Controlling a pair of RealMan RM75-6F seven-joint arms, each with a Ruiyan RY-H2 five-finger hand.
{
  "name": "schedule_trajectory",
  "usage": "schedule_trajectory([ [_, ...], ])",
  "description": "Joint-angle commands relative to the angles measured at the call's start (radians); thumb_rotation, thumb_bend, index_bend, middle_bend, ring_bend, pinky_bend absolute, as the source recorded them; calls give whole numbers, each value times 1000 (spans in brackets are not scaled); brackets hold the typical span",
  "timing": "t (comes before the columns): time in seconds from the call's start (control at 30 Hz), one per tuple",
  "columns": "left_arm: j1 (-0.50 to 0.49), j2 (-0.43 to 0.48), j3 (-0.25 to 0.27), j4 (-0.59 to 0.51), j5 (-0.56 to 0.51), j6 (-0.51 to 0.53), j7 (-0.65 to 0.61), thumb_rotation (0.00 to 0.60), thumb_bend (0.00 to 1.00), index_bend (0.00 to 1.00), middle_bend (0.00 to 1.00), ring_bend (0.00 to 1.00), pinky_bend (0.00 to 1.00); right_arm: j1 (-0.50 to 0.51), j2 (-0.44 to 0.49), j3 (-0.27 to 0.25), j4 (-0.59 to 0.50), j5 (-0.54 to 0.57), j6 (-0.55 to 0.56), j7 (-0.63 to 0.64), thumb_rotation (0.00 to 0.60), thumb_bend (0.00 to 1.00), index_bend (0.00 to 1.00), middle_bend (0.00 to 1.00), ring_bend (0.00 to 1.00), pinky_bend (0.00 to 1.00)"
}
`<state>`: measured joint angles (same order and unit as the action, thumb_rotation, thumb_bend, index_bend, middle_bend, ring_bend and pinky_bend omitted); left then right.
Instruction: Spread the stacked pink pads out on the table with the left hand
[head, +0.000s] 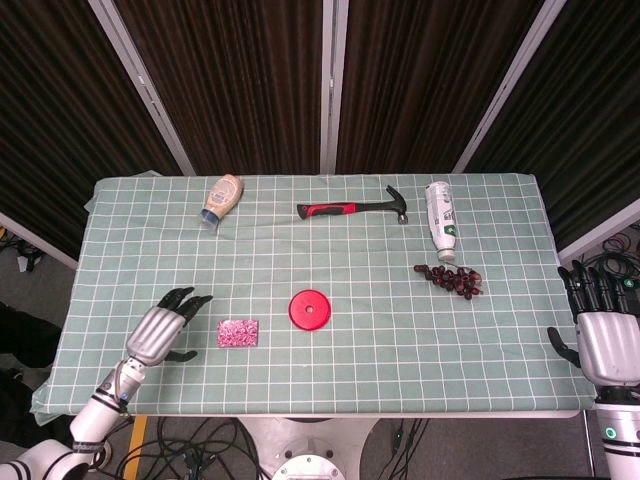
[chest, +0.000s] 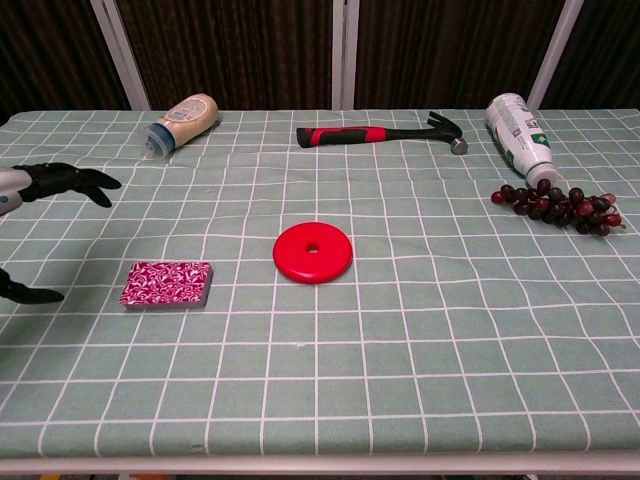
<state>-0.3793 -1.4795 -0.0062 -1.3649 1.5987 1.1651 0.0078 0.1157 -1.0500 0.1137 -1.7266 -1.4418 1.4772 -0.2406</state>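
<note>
The stack of pink patterned pads (head: 237, 333) lies flat on the green checked cloth, left of the red disc; it shows in the chest view too as the pads (chest: 167, 283). My left hand (head: 162, 331) hovers just left of the stack, open with fingers spread toward it, not touching. In the chest view the left hand's dark fingers and a bit of its silver casing enter from the left edge. My right hand (head: 603, 340) stays open beyond the table's right edge, holding nothing.
A red disc (head: 310, 309) sits mid-table. Along the far side lie a sauce bottle (head: 222, 198), a red-handled hammer (head: 354, 208) and a white spray can (head: 441, 218). A bunch of dark grapes (head: 450, 279) rests at the right.
</note>
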Motion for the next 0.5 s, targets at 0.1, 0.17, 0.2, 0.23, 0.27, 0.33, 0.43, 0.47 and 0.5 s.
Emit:
schedule_trajectory([
  [0.1,-20,-36,3,2,-15,-30,11,600,101,104,195,72,117,1,-3,-3,5,4,-6,-1,600,200,0,0,0,0],
  [0.17,-30,-52,1,2,-22,-41,17,600,101,105,197,71,117,1,-3,-3,7,6,-7,-1,600,200,0,0,0,0],
  [0.2,-34,-59,-1,3,-24,-45,19,600,101,105,199,71,117,1,-3,-3,8,7,-7,0,600,200,0,0,0,0],
  [0.23,-39,-69,-3,5,-28,-50,22,600,100,105,203,71,117,1,-3,-2,9,9,-7,2,600,200,0,0,0,0],
  [0.27,-42,-76,-4,6,-31,-52,24,600,101,106,208,71,117,1,-3,-2,10,10,-8,3,600,200,0,0,0,0],
  [0.33,-51,-90,-9,10,-38,-58,32,600,101,107,215,71,117,0,-3,-2,13,14,-9,6,600,199,0,0,0,0],
  [0.43,-60,-108,-14,17,-49,-68,42,600,101,110,229,71,117,0,-4,-2,18,17,-12,12,600,199,0,0,0,0],
  [0.47,-63,-112,-15,19,-53,-71,45,600,101,111,234,71,117,1,-5,-2,20,18,-14,13,600,200,0,0,0,0],
  [0.5,-66,-116,-15,21,-56,-75,47,600,101,112,236,71,117,1,-5,-3,22,20,-15,15,600,199,0,0,0,0],
])
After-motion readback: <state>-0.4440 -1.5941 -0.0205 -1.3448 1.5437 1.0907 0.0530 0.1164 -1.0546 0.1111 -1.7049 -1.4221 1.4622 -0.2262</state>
